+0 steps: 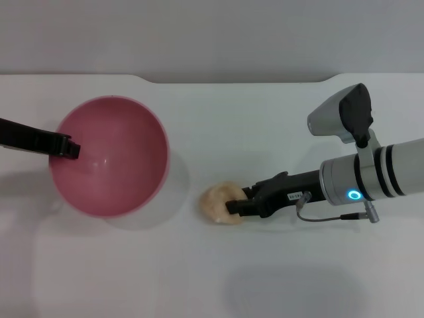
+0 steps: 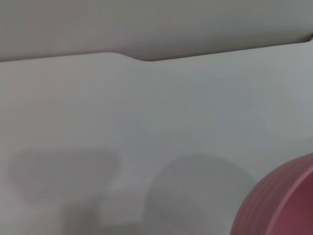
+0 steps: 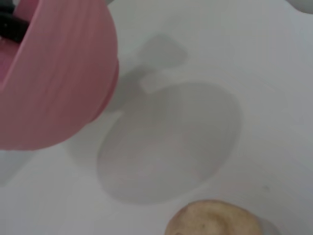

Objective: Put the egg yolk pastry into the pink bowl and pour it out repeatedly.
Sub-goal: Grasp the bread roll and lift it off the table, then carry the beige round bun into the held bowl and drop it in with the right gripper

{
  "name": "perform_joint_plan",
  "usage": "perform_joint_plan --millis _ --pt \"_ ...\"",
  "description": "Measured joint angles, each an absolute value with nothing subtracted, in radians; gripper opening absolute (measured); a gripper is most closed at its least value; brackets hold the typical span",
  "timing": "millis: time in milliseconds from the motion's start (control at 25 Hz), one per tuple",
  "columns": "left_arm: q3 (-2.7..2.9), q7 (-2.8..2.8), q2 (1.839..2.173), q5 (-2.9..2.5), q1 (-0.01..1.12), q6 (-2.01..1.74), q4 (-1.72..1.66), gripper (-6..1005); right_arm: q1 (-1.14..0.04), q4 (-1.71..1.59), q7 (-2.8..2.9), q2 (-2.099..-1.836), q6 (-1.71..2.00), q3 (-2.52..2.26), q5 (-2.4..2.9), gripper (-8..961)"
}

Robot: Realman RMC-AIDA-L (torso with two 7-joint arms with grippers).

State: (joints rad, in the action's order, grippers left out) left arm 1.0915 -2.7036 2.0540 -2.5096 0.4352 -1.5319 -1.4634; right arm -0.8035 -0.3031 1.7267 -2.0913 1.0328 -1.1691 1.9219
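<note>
Head view: pastry (image 1: 220,203) beside lifted pink bowl (image 1: 109,156)

Pink bowl (image 1: 109,156) at table's (image 1: 265,265) left, egg yolk pastry (image 1: 218,202) just to its right.

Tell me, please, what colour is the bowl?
Plain pink bowl, inside and out; head view shows it best.

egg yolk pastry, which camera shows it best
The head view: the whole egg yolk pastry lies on the white table, with the right pincer at its side. The right wrist view catches only its top at the frame edge. The left wrist view shows none of it.
</note>
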Motion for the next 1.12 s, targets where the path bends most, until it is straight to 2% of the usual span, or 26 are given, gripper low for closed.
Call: perform_joint_plan --millis 280,520,760,960,1120 --pt "1.114 -2.703 2.054 -2.509 0.436 -1.523 -1.455 0 -0.769 -0.325 1.721 -2.083 1.065 -1.166 1.843 385" --pt "1.147 -2.701 2.054 -2.511 0.453 -1.511 -1.416 0 -0.609 -0.559 1.727 -2.071 1.142 -1.144 1.819 289" --pt "1.212 -2.702 2.054 -2.512 0.5 -1.505 -1.34 -1 -0.494 -0.758 1.73 -2.066 1.256 -1.021 1.818 266" --pt "1.321 -2.715 2.06 -2.511 0.595 -1.483 -1.226 -1 -0.419 -0.967 1.722 -2.069 1.428 -0.928 1.817 246" --pt "1.423 -2.758 2.066 -2.505 0.682 -1.451 -1.133 -1 -0.402 -1.094 1.72 -2.074 1.535 -0.941 1.807 215"
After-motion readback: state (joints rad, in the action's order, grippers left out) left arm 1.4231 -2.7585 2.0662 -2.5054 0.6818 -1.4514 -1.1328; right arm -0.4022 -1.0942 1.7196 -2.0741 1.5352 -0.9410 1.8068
